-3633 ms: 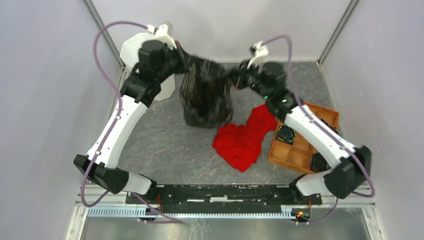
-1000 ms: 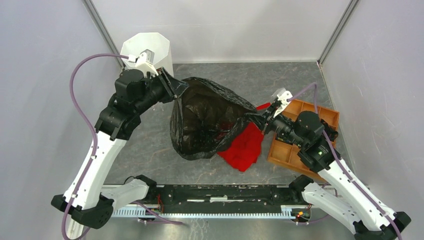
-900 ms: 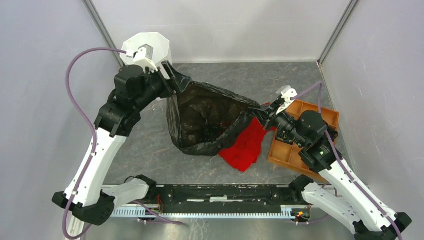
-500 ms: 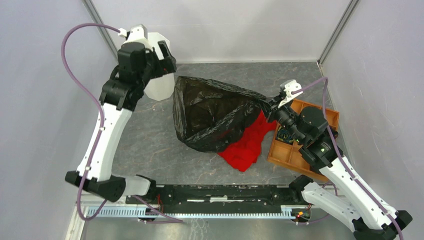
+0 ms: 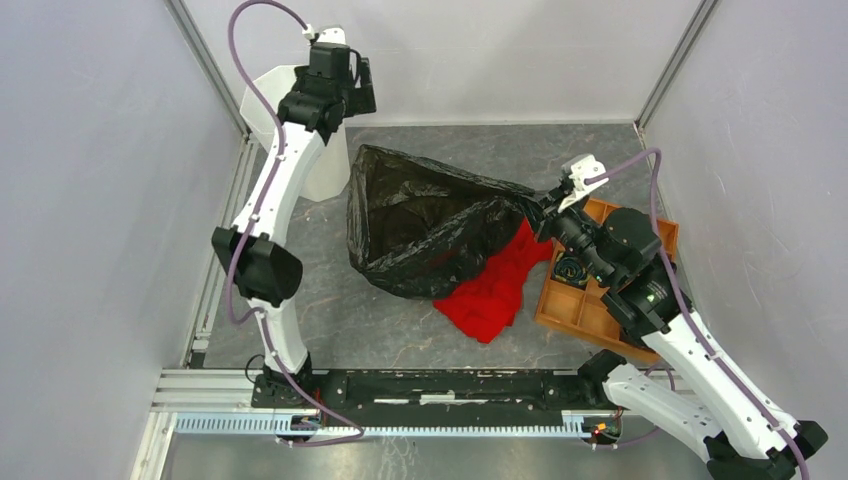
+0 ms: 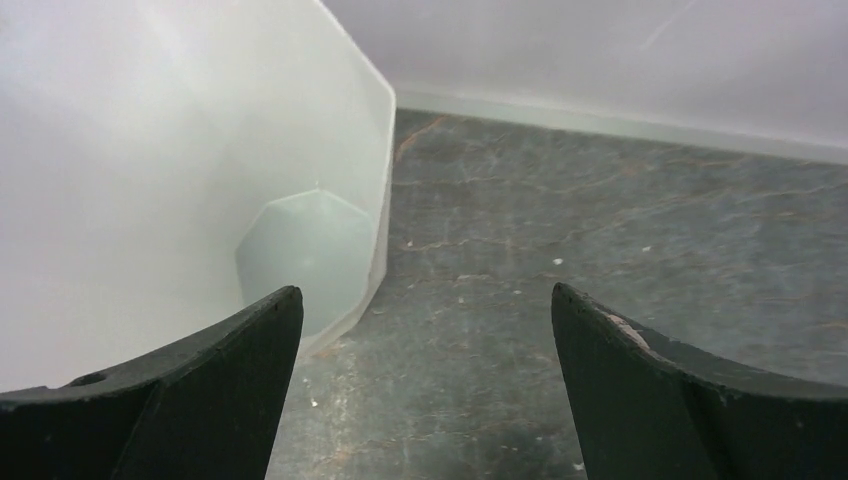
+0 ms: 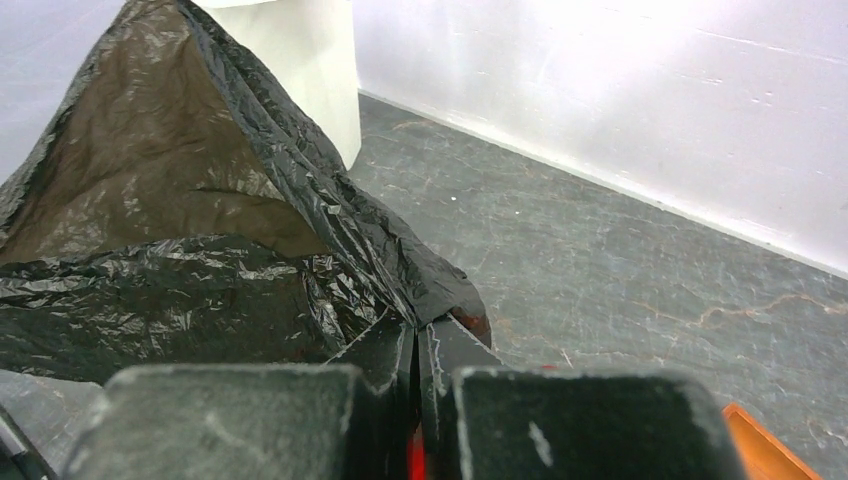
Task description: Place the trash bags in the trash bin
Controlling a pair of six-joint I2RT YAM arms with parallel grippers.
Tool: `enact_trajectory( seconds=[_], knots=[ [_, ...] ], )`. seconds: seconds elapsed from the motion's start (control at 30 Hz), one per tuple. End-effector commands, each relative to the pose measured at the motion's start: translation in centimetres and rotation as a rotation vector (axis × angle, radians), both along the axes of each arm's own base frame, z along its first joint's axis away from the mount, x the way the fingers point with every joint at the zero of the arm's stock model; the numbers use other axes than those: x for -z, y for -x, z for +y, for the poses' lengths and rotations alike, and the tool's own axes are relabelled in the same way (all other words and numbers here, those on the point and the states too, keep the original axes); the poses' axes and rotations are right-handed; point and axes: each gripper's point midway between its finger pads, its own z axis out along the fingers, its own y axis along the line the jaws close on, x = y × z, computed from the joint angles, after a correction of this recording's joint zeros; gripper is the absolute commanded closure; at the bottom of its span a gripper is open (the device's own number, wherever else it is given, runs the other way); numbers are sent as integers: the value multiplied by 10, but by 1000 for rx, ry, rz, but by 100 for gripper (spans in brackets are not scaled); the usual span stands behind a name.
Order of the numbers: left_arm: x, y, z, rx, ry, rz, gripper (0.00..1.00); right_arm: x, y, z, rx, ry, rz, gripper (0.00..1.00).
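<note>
The left hand (image 5: 358,92) hung over the far left corner of the desk (image 5: 330,310), its fingers spread wide apart and holding nothing. Its wrist camera looked down across the rim of the white trash bin (image 6: 150,150), whose octagonal floor showed inside. The black trash bag (image 5: 430,225) hung outside the bin, just to its right, held up open over the middle of the desk; whether the two touched could not be told. The bag's near right part hung over a red cloth (image 5: 490,290). The right hand (image 5: 545,207) was clamped tight on the bag's right corner, the glossy film stretching from the open bag toward it in a wrinkled ridge. An orange tray (image 5: 590,308) sat by the right edge, partly under the right arm.
</note>
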Motion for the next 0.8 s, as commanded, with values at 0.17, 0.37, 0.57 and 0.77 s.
enact_trajectory(
  seconds=[0.17,0.37,0.57,0.77],
  knots=[
    [22,-15,31,-97,-148,46,13,-9,15,3,-61,-20,-43,99],
    [33,-5,28,-69,-131,80,51,-6,20,4,-82,-42,-46,99],
    [26,21,23,-23,-85,95,84,3,22,10,-110,-49,-25,99],
    [9,72,22,36,-42,109,95,3,21,10,-111,-55,-29,99]
  ],
)
